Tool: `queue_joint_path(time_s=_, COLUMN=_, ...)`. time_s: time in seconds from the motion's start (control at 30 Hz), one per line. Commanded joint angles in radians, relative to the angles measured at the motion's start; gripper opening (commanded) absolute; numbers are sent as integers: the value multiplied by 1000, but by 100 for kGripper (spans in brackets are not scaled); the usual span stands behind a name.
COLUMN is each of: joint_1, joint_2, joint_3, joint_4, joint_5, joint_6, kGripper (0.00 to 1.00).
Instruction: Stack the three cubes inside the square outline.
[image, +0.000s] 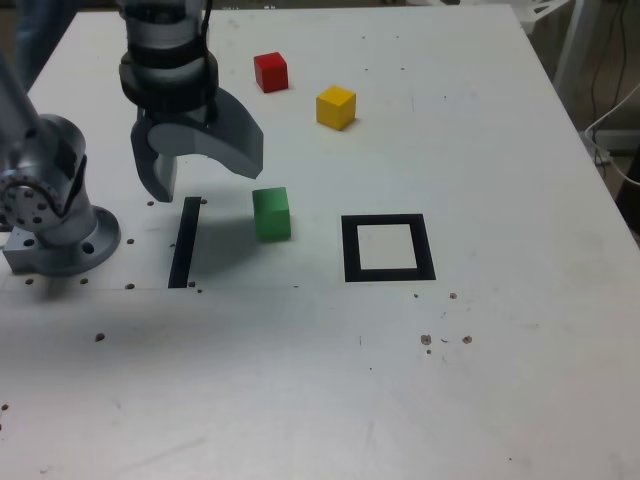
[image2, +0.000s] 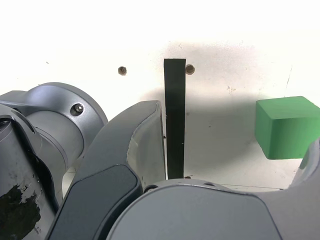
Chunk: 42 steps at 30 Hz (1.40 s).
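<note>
Exterior view: one white tabletop (image: 480, 380); one arm with its tool (image: 195, 165) spread wide and holding nothing, hanging over the straight black tape strip (image: 184, 243). Cubes, three: one green cube (image: 271, 214) between the strip and the square outline (image: 388, 247), apart from both; one red cube (image: 271, 72) and one yellow cube (image: 336, 107) near each other at the far side, well apart from the outline. Outline, one, its white centre bare; nothing stacked yet. Wrist view: one green cube (image2: 286, 126) just beside one jaw, outside the gap; one strip (image2: 174, 120) runs between the jaws; red and yellow cubes and outline not in view. Handling, judged: cubes look light, rigid, flat-faced and matt, unlikely to slip; best taken across two opposite side faces, the tool lowered squarely over the top.
</note>
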Motion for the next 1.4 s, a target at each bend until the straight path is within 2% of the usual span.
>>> queue_joint_path(time_s=0.0, joint_1=0, joint_2=-5, joint_3=3, joint_4=-5, joint_5=-2, joint_6=-2, kGripper=99)
queue_joint_path(time_s=0.53, joint_1=0, joint_2=-9, joint_3=4, joint_4=-7, joint_5=3, joint_6=-2, kGripper=100)
queue_joint_path(time_s=0.8, joint_1=28, joint_2=-10, joint_3=-60, joint_4=12, joint_5=7, joint_6=28, kGripper=100)
queue_joint_path(time_s=0.97, joint_1=101, joint_2=16, joint_3=-113, joint_4=34, joint_5=7, joint_6=65, kGripper=100)
queue_joint_path(time_s=1.1, joint_1=180, joint_2=45, joint_3=-189, joint_4=83, joint_5=6, joint_6=121, kGripper=100)
queue_joint_path(time_s=1.37, joint_1=419, joint_2=130, joint_3=-372, joint_4=188, joint_5=-22, joint_6=295, kGripper=100)
